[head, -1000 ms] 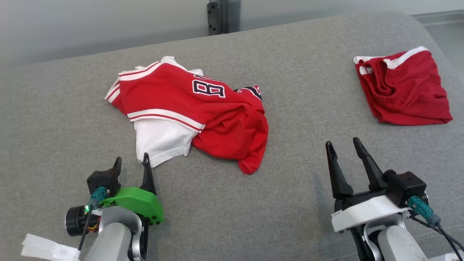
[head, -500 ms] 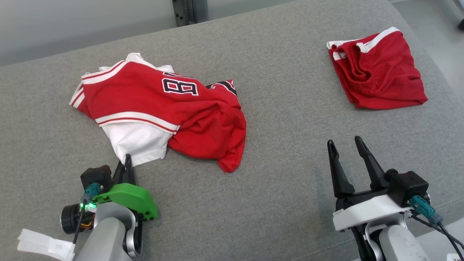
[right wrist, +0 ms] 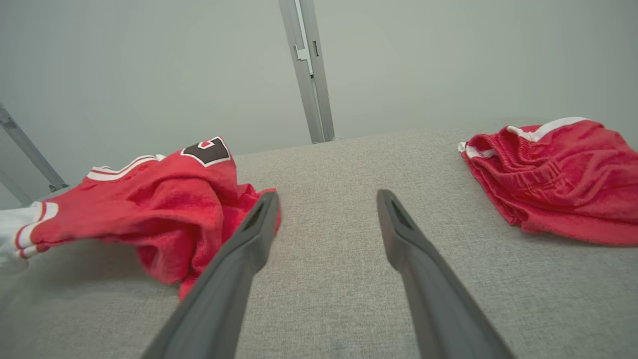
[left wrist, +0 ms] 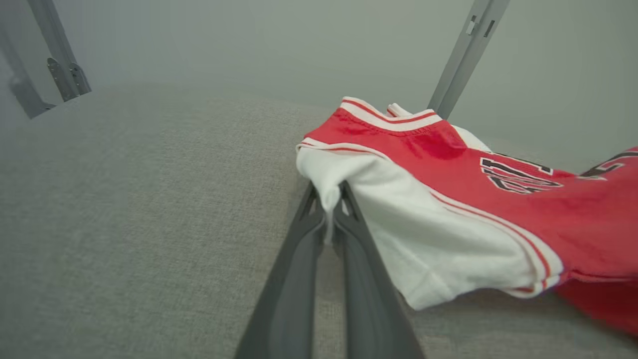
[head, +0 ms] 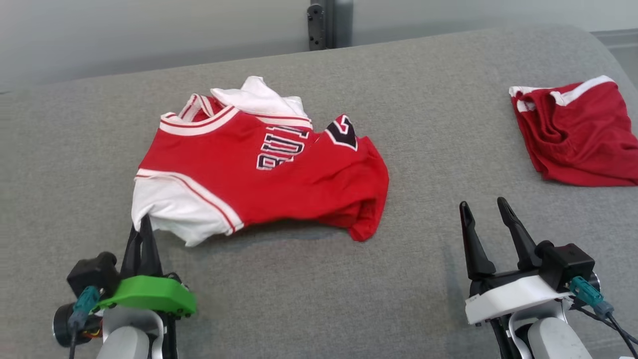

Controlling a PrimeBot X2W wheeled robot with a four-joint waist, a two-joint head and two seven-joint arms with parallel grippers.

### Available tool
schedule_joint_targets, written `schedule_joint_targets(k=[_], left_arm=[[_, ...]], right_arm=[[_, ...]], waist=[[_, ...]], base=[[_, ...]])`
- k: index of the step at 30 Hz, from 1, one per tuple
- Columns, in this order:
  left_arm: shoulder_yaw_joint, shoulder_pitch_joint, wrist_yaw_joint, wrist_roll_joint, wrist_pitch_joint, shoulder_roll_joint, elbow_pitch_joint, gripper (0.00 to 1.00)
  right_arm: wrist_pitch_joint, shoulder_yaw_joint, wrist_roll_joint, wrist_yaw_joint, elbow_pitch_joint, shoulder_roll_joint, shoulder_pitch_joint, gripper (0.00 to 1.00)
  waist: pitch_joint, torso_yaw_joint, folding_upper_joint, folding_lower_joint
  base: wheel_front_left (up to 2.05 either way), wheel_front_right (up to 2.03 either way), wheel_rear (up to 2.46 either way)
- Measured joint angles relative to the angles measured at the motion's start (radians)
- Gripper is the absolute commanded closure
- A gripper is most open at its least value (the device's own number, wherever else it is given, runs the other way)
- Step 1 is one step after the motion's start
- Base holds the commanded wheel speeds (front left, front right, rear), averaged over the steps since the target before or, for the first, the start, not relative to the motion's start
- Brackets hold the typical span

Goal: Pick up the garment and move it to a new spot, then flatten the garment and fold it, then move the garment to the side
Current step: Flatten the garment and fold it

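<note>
The garment (head: 279, 169) is a red jersey with white sleeves, black lettering and striped trim, lying crumpled on the grey padded surface (head: 423, 139). My left gripper (head: 142, 224) is shut on the tip of the white sleeve (left wrist: 324, 187) at the garment's near left corner, and that side is raised off the surface. The left wrist view has the sleeve cloth pinched between the two dark fingers (left wrist: 299, 259). My right gripper (head: 484, 209) stands open over bare surface, right of the garment's red hem (right wrist: 199, 229), holding nothing.
A second red garment with white trim (head: 573, 139) lies crumpled at the far right, also seen as the red garment (right wrist: 553, 174) in the right wrist view. A grey metal post (head: 321, 22) rises behind the surface's far edge against a pale wall.
My left gripper shut on the white sleeve and pulled it up and to the left, so the jersey unfolded and its lettering turned into view. The head camera shifted. The right gripper stayed open.
</note>
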Motion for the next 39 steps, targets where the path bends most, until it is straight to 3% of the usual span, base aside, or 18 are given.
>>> schedule_joint_targets(k=[5,11,19,20,21,22,31,39], left_arm=[[0.044,0.096,0.033,-0.001,-0.002,0.02,-0.107,1.0],[0.105,0.145,0.068,-0.024,-0.001,0.054,-0.119,1.0],[0.139,0.167,0.085,-0.046,-0.001,0.063,-0.04,1.0],[0.137,0.166,0.085,-0.047,-0.001,0.062,-0.032,0.92],[0.134,0.165,0.085,-0.048,-0.001,0.059,-0.024,0.55],[0.133,0.165,0.085,-0.048,-0.001,0.056,-0.018,0.0],[0.122,0.144,0.062,0.004,-0.001,0.03,-0.077,0.0],[0.039,0.149,0.02,0.05,-0.002,-0.038,-0.137,0.0]], right_arm=[[0.0,-0.009,-0.007,0.0,0.011,0.0,0.004,0.0],[0.0,-0.013,-0.011,0.0,0.02,0.0,0.003,0.0],[0.003,-0.012,-0.021,0.0,0.033,0.0,-0.002,0.0],[0.006,-0.013,-0.024,0.0,0.035,0.0,-0.002,0.0],[0.006,-0.013,-0.025,0.0,0.036,0.0,-0.002,0.0],[0.006,-0.013,-0.025,0.0,0.038,0.0,-0.002,0.0],[0.021,-0.019,-0.034,0.0,0.059,0.0,-0.014,0.0],[0.112,0.043,-0.01,0.0,0.142,0.0,-0.051,0.0]], waist=[[-0.023,0.073,0.0,0.0],[-0.042,0.14,0.0,0.0],[-0.048,0.146,0.0,0.0],[-0.047,0.143,-0.0001,0.0],[-0.046,0.139,0.0,0.0],[-0.046,0.137,0.0,0.0],[-0.056,0.141,0.0,0.0],[-0.074,0.192,0.0,0.0]], base=[[0.0,0.0,0.0],[0.0,0.0,0.0],[0.0,0.0,0.0],[0.0,0.0,0.0],[0.0,0.0,0.0],[0.0,0.0,0.0],[0.0,0.0,0.0],[0.0,0.0,0.0]])
